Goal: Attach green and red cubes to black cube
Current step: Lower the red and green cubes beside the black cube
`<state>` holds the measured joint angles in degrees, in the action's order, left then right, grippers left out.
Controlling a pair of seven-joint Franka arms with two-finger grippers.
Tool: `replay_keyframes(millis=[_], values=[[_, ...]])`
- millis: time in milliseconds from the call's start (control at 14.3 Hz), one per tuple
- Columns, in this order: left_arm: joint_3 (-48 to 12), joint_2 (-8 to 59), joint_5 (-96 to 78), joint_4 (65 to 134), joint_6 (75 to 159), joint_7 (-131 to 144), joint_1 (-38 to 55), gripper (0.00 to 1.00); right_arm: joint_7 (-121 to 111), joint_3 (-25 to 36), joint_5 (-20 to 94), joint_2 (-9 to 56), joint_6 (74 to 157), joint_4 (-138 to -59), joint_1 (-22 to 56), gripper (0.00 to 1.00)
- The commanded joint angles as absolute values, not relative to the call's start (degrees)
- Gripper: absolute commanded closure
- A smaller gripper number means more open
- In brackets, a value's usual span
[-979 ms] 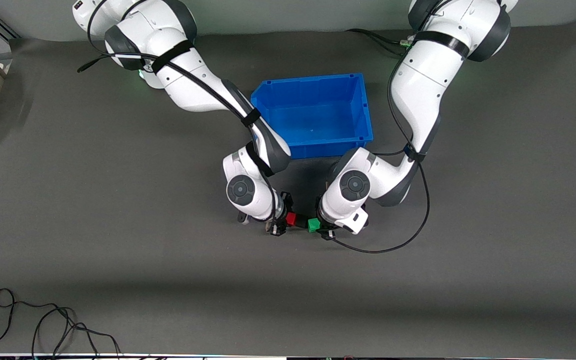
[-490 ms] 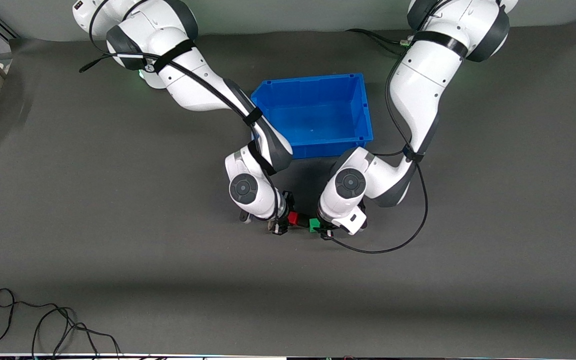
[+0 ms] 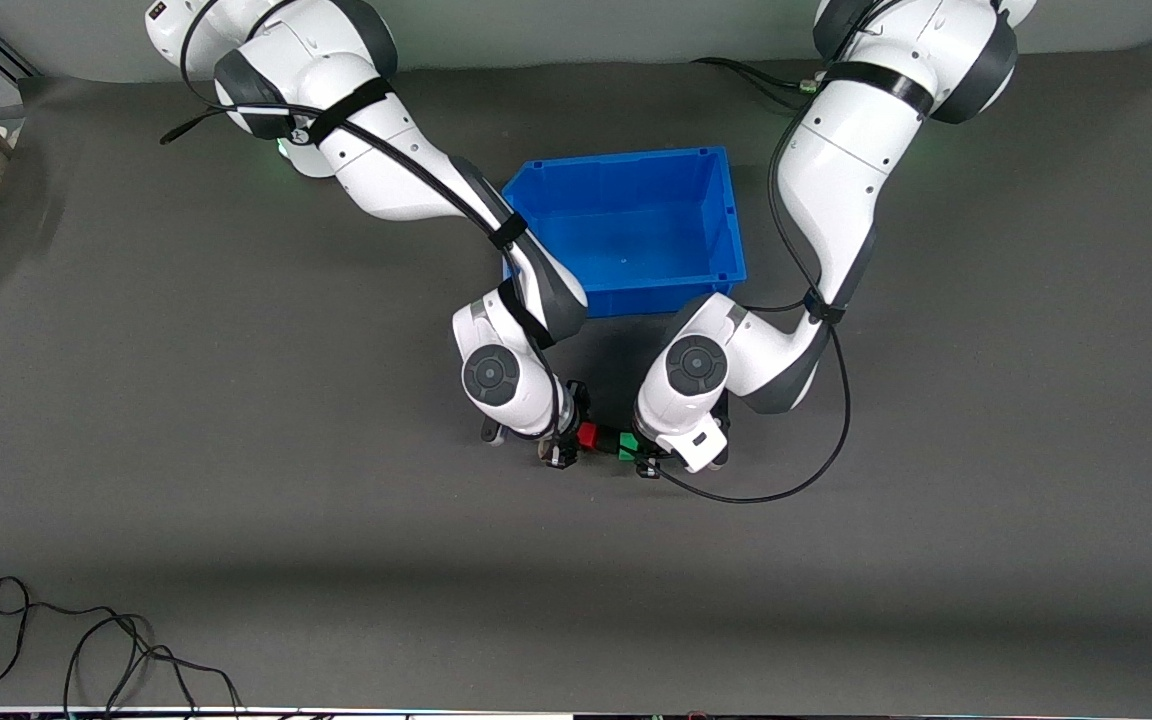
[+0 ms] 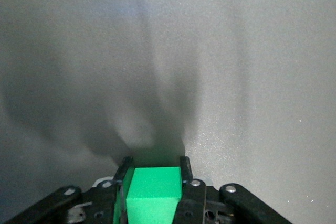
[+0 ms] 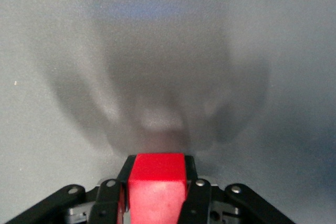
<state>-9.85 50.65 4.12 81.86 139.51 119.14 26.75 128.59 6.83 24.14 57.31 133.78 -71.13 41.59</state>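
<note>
The left arm's two-finger gripper (image 3: 648, 462) is hanging low over the dark grey table mat (image 3: 236, 400), nearer the front camera than the open blue plastic bin (image 3: 733, 215), and its jaws are clamping the small bright green solid cube (image 3: 626, 446); the left wrist view is showing that green cube (image 4: 152, 192) pinched between the two black fingers (image 4: 185, 174). The right arm's two-finger gripper (image 3: 564, 448) is hanging low just beside it, toward the right arm's end of the table, with its jaws closed on the small bright red solid cube (image 3: 587, 436), which the right wrist view is showing seated between its own black fingers (image 5: 190, 174) as a red block (image 5: 156, 187). In the front view the red and green cubes are sitting close together with a small dark gap between them; whether the small matte black cube is lying in that gap cannot be told. A loose black cable (image 3: 86, 650) is lying near the table edge closest to the front camera.
</note>
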Motion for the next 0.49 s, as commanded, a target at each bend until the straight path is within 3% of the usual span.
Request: replay_keyframes(millis=[0,140,210,280,350,420], values=[[-10.2,50.98,3.51,80.24,139.22,117.43,28.92,0.85,131.48,6.86,24.17,60.29,133.51,-68.29,43.15,1.0],[-10.2,50.98,3.16,80.07,139.75,117.07,28.48,0.59,131.48,6.86,24.17,60.29,133.51,-68.29,43.15,1.0],[-10.2,50.8,3.43,80.07,139.75,117.24,28.56,0.37,131.48,6.77,24.26,60.29,133.51,-68.29,43.15,1.0],[-10.11,50.71,3.69,80.07,139.66,117.25,28.65,0.0,131.4,6.77,24.34,60.29,133.51,-68.2,43.07,1.0],[-10.11,50.63,3.78,79.98,139.14,117.25,28.65,0.0,130.44,6.85,24.26,60.29,133.51,-68.2,42.98,1.0],[-10.11,50.36,3.69,80.07,138.96,117.25,28.48,0.0,130.17,6.86,24.26,60.21,133.51,-67.86,42.89,0.75]])
